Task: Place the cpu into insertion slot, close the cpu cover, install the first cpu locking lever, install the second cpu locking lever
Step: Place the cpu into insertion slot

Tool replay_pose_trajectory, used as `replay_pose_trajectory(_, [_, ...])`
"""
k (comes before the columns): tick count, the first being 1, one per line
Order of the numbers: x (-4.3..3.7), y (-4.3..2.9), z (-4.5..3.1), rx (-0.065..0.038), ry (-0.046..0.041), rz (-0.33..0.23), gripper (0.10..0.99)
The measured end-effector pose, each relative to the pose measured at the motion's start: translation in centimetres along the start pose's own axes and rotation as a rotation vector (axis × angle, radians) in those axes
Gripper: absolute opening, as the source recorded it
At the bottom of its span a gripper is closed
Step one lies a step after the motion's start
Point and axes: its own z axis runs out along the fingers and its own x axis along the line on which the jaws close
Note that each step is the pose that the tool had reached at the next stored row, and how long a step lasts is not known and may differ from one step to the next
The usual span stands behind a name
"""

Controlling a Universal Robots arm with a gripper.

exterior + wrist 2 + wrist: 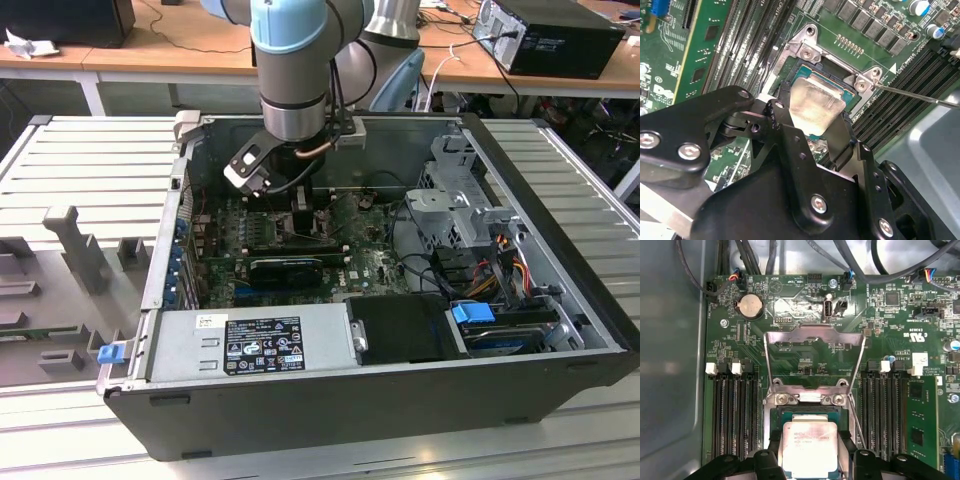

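The first step is in hand: the gripper (810, 440), closed to chip width, pinches the cpu (810, 457) by opposite edges over the insertion slot (840, 414), at about eleven o'clock from the middle of the case (330, 405) in the exterior view. The cpu cover (815, 334) stands flipped open. Seating likely calls for a level, square chip before any release.
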Motion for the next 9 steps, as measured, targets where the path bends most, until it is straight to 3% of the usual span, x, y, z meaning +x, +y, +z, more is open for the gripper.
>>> replay_pose_trajectory(9, [0.01,0.04,0.21,0.0,-0.0003,0.0,0.537])
